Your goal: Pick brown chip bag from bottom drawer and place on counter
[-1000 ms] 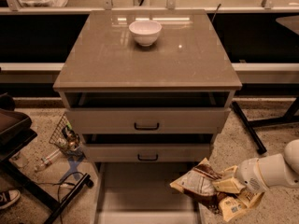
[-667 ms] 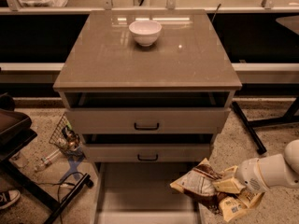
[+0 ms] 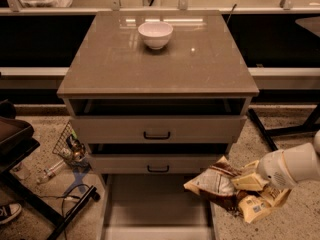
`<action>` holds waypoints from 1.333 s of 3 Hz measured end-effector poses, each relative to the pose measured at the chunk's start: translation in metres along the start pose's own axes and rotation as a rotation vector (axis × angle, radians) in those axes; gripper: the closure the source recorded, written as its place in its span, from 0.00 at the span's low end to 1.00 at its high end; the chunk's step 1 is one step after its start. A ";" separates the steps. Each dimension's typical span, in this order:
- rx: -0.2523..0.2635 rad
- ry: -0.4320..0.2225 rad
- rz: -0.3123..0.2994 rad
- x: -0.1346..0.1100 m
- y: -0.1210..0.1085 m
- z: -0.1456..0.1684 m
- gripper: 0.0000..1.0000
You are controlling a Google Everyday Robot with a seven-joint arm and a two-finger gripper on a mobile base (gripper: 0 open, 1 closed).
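Wire basket [image 3: 69,145] sits on the floor at far left. The bottom drawer [image 3: 155,204] is pulled out under two grey-fronted drawers. The counter [image 3: 125,69] above carries a white bowl [image 3: 155,34] near its back edge. The brown chip bag [image 3: 214,185] hangs over the drawer's right wall, off the tray floor. My hand [image 3: 246,191] is clamped on the bag's right end. I can't read the white lettering on the bag.

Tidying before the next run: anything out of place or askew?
Yes. Left of the cabinet, a wire basket lies tipped on the floor, a bottle beside it. The brown chip bag hangs crumpled in the claw, over the right wall of the bottom drawer.
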State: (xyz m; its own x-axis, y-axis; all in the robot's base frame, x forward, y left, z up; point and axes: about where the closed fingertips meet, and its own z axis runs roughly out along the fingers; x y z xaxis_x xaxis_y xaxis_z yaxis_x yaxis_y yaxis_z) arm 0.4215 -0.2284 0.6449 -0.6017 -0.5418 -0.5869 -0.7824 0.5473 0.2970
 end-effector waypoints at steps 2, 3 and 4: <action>0.026 -0.036 0.006 -0.079 0.011 -0.103 1.00; 0.049 -0.058 0.003 -0.126 0.014 -0.151 1.00; 0.082 -0.091 -0.024 -0.196 0.009 -0.197 1.00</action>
State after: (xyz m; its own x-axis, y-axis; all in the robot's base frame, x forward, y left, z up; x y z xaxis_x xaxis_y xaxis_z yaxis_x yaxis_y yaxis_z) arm 0.5006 -0.2429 0.9105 -0.5635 -0.4973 -0.6597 -0.7783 0.5873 0.2222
